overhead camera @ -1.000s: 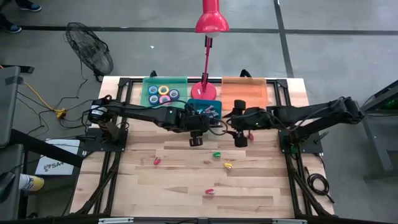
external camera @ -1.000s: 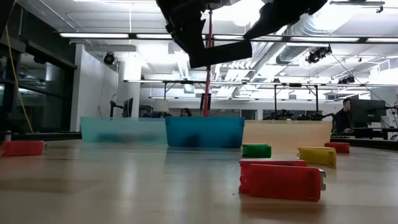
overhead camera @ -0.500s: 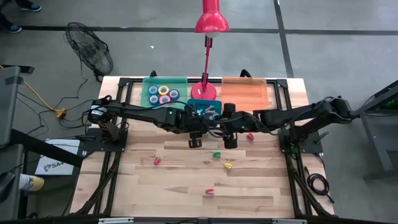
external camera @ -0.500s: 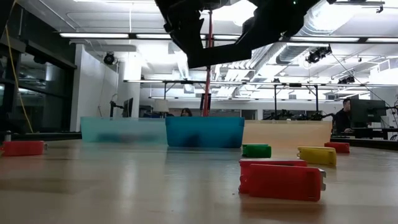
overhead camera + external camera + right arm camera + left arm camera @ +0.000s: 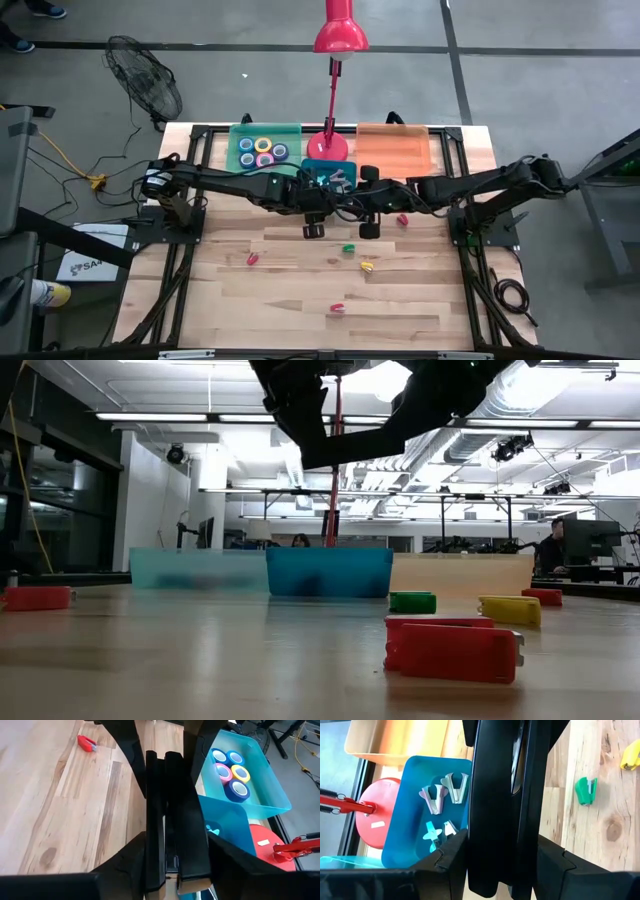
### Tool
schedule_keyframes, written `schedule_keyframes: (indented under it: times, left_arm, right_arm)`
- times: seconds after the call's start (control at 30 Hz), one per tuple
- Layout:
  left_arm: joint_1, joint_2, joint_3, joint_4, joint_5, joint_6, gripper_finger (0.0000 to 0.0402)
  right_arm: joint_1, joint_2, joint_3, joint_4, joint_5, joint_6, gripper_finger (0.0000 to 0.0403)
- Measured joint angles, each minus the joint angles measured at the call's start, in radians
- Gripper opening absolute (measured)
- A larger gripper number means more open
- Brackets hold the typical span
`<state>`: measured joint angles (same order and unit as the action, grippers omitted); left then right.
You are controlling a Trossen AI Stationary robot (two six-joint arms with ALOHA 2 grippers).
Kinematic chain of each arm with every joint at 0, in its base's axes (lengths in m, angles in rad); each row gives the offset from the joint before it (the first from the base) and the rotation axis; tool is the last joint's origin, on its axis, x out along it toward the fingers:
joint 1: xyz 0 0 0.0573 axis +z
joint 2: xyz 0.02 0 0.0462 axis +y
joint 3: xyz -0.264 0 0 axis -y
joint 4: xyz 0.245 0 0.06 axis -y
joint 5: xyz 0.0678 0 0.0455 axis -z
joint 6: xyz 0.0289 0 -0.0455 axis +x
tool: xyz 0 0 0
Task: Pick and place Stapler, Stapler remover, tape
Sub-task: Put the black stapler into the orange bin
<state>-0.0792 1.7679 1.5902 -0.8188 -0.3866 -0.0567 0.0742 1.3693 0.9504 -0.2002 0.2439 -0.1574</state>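
Observation:
A black stapler [image 5: 350, 445] hangs in the air above the middle of the table, slanted, between my two grippers. My left gripper [image 5: 313, 222] is shut on it from the table's left. My right gripper [image 5: 368, 222] has come in from the right and is shut on its other end. The tape rolls [image 5: 262, 150], blue, pink, yellow and purple, lie in the green tray [image 5: 290, 132] at the far edge. Staple removers [image 5: 442, 795] lie in the blue bin [image 5: 318, 166] beside it. My left gripper pinches the black stapler's body [image 5: 495, 795] between its two fingers [image 5: 447, 862], which lie across it. In the low view it has the lower end [image 5: 312, 455]. The stapler is lifted clear of the table. My right gripper has the stapler's body [image 5: 175, 795] between its two fingers [image 5: 125, 865], which close against both of its sides. It comes slanting down from the table's right, at the higher end [image 5: 405, 420]. The stapler stays clear of the table and slanted.
Small coloured staplers lie on the wood: red [image 5: 252, 259], green [image 5: 348, 248], yellow [image 5: 367, 266], another red [image 5: 337, 309] and one [image 5: 403, 218] near the right arm. An orange tray [image 5: 393, 148] and a red lamp's base [image 5: 328, 145] stand at the far edge.
My right gripper has moved toward the table's left, up to the stapler held by my left gripper, and now stands around its free end. The left gripper and the stapler have stayed where they were.

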Motion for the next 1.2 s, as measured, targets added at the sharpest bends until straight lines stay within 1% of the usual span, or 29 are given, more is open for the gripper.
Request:
schedule_keyframes:
  times: [0.2, 0.37, 0.57, 0.6, 0.63, 0.8, 0.83, 0.9, 0.97, 1.2]
  left_arm:
    - [0.000, 0.000, 0.000, 0.000, 0.004, 0.001, 0.0157]
    - [0.000, 0.000, 0.000, -0.004, 0.009, 0.005, 0.0157]
    - [0.002, 0.000, 0.000, -0.006, 0.034, 0.016, 0.0157]
    - [0.002, 0.000, 0.000, -0.006, 0.033, 0.017, 0.0163]
    - [0.001, 0.000, 0.000, -0.006, 0.031, 0.021, 0.0183]
    - [0.002, 0.000, 0.000, -0.005, -0.014, 0.026, 0.0338]
    - [0.002, 0.000, 0.000, -0.009, -0.026, 0.027, 0.0363]
    - [0.002, 0.000, 0.000, -0.016, -0.044, 0.026, 0.0386]
    - [0.002, 0.000, 0.000, -0.033, -0.054, 0.026, 0.0380]
    - [0.002, 0.000, 0.001, -0.134, -0.118, -0.003, 0.0330]
  right_arm:
    - [0.000, 0.000, 0.000, -0.001, -0.007, 0.005, 0.0153]
    - [0.001, 0.000, 0.000, -0.002, -0.011, 0.042, 0.0153]
    - [0.002, 0.000, 0.000, -0.004, -0.016, 0.068, 0.0153]
    - [0.002, 0.000, 0.000, -0.005, -0.016, 0.069, 0.0153]
    - [0.001, 0.000, 0.000, -0.006, -0.016, 0.076, 0.0153]
    - [-0.004, 0.000, 0.000, -0.043, -0.026, 0.136, 0.0153]
    - [-0.007, 0.000, 0.000, -0.056, -0.027, 0.146, 0.0153]
    - [-0.009, 0.000, 0.000, -0.089, -0.026, 0.168, 0.0153]
    - [-0.015, 0.000, 0.000, -0.121, -0.018, 0.190, 0.0153]
    - [-0.071, -0.010, 0.000, -0.255, -0.004, 0.265, 0.0153]
